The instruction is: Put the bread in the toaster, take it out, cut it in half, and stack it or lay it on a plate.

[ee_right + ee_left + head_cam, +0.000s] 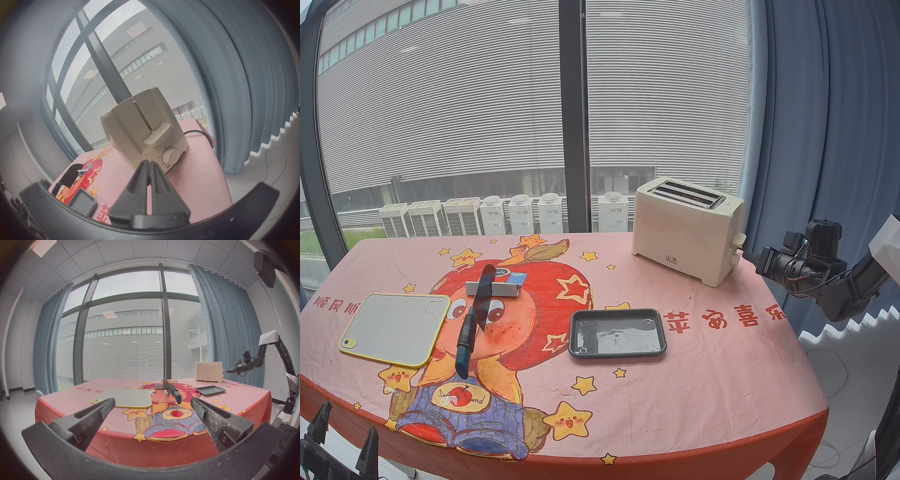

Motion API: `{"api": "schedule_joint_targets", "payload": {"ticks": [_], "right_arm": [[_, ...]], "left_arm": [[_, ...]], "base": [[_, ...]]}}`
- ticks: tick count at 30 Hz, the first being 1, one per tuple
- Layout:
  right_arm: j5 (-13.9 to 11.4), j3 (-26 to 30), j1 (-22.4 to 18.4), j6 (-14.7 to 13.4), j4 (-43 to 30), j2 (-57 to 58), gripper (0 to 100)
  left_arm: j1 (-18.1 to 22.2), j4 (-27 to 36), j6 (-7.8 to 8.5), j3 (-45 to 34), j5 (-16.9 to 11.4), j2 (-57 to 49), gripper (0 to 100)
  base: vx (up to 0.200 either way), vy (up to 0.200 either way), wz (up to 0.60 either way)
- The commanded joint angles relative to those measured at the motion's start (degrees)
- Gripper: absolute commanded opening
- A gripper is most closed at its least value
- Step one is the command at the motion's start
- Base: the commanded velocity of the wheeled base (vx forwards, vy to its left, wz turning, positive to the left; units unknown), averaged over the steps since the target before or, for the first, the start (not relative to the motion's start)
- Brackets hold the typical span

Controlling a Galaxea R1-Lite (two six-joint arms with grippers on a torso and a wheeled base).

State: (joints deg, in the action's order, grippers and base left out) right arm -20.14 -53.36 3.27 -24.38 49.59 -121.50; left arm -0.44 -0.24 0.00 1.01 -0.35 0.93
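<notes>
Cream toaster (686,228), right claw (751,255) clenched just beside its lever (157,135) (left claw (152,401) released, near the tabletop's (706,375) edge).

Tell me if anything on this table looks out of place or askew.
The knife looks odd: its blade is propped on a small stand, handle down on the table, beside the board rather than on it. The toaster sits skewed to the table's edge. Nothing looks spilled or broken.
</notes>
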Motion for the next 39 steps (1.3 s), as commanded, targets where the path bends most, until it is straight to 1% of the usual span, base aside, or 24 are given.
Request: {"api": "schedule_joint_targets", "payload": {"ticks": [1, 20, 24, 39], "right_arm": [[0.01, -0.78, -0.02, -0.05, 0.07, -1.46, 0], [0.63, -4.12, 0.07, -0.58, 0.33, -4.71, 0], [1.07, -4.30, 0.07, -0.58, 0.77, -5.41, 0], [1.24, -5.09, 0.16, -0.58, 0.77, -6.03, 0]], "left_arm": [[0.00, -0.02, 0.00, -1.01, 0.00, -0.93, 100], [0.00, -0.02, 0.00, -1.01, 0.09, -0.93, 100], [0.00, -0.02, 0.00, -1.01, 0.09, -0.93, 100], [0.00, -0.02, 0.00, -1.01, 0.09, -0.93, 100]], "base": [[0.000, 0.000, 0.00], [0.000, 0.000, 0.00], [0.000, 0.000, 0.00], [0.000, 0.000, 0.00]]}}
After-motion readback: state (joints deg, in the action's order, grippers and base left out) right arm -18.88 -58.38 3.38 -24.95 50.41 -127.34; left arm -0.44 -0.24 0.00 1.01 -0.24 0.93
